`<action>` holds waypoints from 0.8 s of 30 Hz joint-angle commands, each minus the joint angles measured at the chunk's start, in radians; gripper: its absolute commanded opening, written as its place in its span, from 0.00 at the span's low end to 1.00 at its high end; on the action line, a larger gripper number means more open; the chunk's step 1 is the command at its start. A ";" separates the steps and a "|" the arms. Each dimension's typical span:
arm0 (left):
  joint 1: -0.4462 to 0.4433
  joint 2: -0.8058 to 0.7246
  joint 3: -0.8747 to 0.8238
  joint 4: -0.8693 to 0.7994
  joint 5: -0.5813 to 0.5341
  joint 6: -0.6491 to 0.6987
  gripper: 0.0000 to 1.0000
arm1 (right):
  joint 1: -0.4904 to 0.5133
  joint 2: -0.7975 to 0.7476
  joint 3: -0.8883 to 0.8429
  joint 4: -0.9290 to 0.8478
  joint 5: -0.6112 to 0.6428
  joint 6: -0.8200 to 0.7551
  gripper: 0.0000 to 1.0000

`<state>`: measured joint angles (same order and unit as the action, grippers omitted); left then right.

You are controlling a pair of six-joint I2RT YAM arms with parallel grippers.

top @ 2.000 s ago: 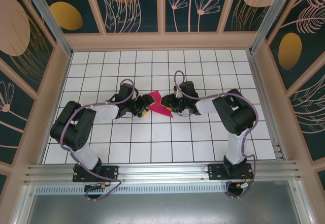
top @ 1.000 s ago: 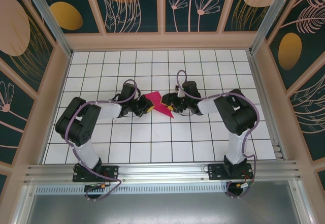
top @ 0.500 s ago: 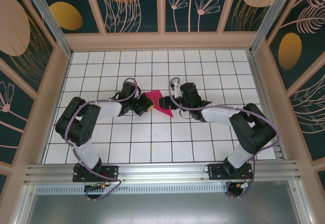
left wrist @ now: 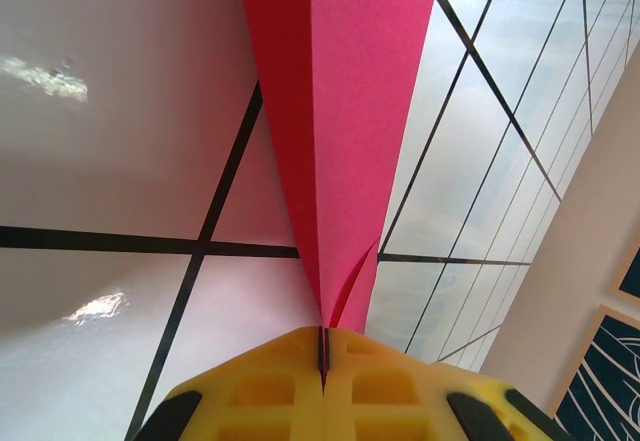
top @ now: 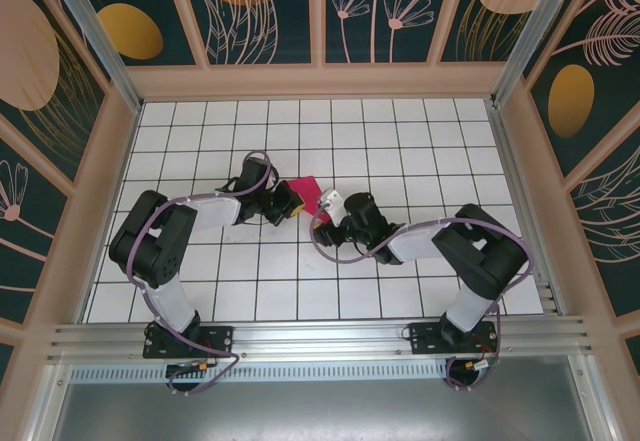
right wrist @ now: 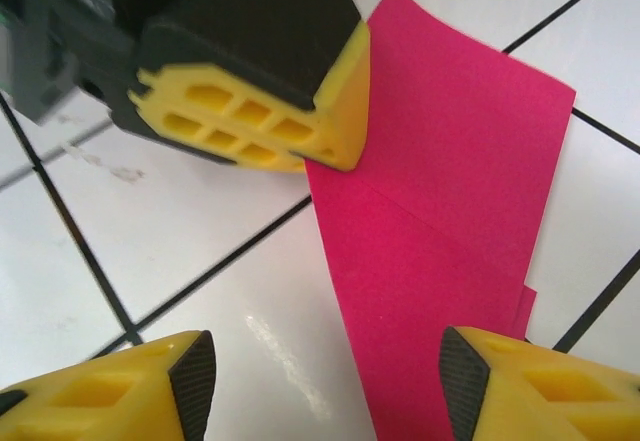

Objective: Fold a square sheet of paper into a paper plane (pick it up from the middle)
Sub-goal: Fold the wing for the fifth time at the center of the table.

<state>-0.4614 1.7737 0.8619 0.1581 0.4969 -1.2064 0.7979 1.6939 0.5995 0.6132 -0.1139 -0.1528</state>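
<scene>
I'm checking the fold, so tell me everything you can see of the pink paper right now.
The pink paper is thin, matte magenta, folded into layers with sharp creases, one layer's edge showing across it. It sits low over the middle of the white tiled table. The left pincer is shut on its narrow end, where the layers taper to a slim wedge. The right pincer is open, its fingers either side of the wider end.

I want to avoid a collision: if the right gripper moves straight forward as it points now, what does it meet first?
Probably the pink paper, just ahead of the open right gripper. Close behind it is the left gripper, shut on that paper. Depth is unclear.
</scene>
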 commanded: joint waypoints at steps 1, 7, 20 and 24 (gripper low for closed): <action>-0.005 -0.021 0.026 -0.032 0.006 -0.012 0.01 | 0.021 0.054 0.026 0.098 0.109 -0.102 0.60; -0.005 -0.020 0.029 -0.041 0.012 -0.009 0.01 | 0.029 0.102 0.049 0.159 0.170 -0.139 0.56; -0.005 -0.021 0.042 -0.064 0.009 -0.007 0.01 | 0.057 0.192 0.086 0.224 0.198 -0.205 0.33; -0.005 -0.023 0.046 -0.070 0.010 -0.007 0.02 | 0.057 0.204 0.087 0.232 0.212 -0.209 0.22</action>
<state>-0.4614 1.7737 0.8841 0.1188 0.4973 -1.2064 0.8463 1.8782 0.6643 0.7933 0.0776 -0.3473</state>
